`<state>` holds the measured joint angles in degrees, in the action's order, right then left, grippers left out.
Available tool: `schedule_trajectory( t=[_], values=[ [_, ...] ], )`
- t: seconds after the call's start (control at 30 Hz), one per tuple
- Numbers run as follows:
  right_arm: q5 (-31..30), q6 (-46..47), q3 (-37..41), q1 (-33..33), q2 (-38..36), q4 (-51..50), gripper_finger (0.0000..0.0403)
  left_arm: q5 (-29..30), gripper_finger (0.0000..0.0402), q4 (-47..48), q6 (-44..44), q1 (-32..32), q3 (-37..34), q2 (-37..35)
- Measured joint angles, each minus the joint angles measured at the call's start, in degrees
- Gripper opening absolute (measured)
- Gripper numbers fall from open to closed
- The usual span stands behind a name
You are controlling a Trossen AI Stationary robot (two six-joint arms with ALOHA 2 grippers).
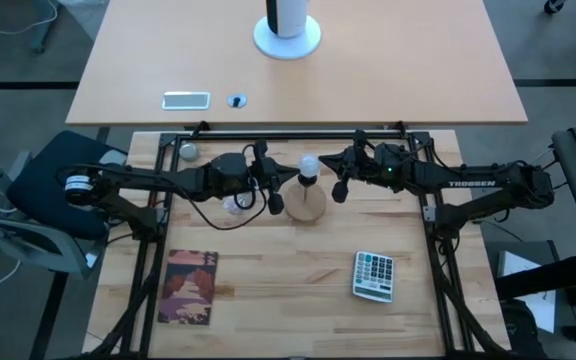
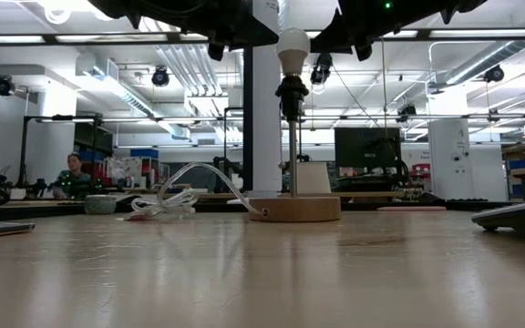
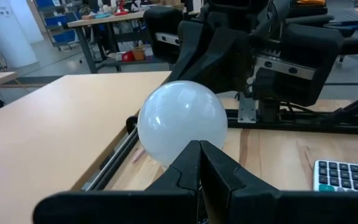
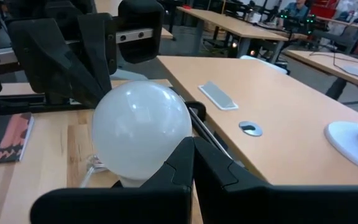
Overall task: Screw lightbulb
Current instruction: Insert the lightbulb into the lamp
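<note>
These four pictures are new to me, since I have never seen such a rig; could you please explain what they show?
It is a robot with two dark arms at a wooden table. One picture looks straight down, one looks level across the tabletop, and two come from cameras on the arms' wrists.

In the middle stands a small lamp stand with a round wooden base and a white lightbulb on top. The left gripper and the right gripper sit on either side of the bulb, both shut and holding nothing.

Also on the table are a calculator, a booklet, a small grey ball and a crumpled clear wrapper. A second table lies behind.
</note>
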<state>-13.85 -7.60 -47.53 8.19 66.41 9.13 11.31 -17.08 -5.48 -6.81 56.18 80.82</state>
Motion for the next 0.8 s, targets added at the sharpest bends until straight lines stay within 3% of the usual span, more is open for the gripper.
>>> schedule_trajectory(
  t=[0.2,0.37,0.8],
  values=[
    [-0.07,0.44,0.0,-0.69,0.0,-0.1,0.0,0.32,0.0,0.18,0.08,-0.15,0.0,0.0],
    [-0.06,1.83,0.0,-1.27,-0.04,-0.81,0.0,4.14,0.0,0.54,0.17,-0.37,0.0,0.0],
    [-3.64,2.57,0.0,-1.55,-0.7,-2.52,0.0,2.83,0.0,0.71,1.36,-0.33,0.02,-0.54]
  ],
)
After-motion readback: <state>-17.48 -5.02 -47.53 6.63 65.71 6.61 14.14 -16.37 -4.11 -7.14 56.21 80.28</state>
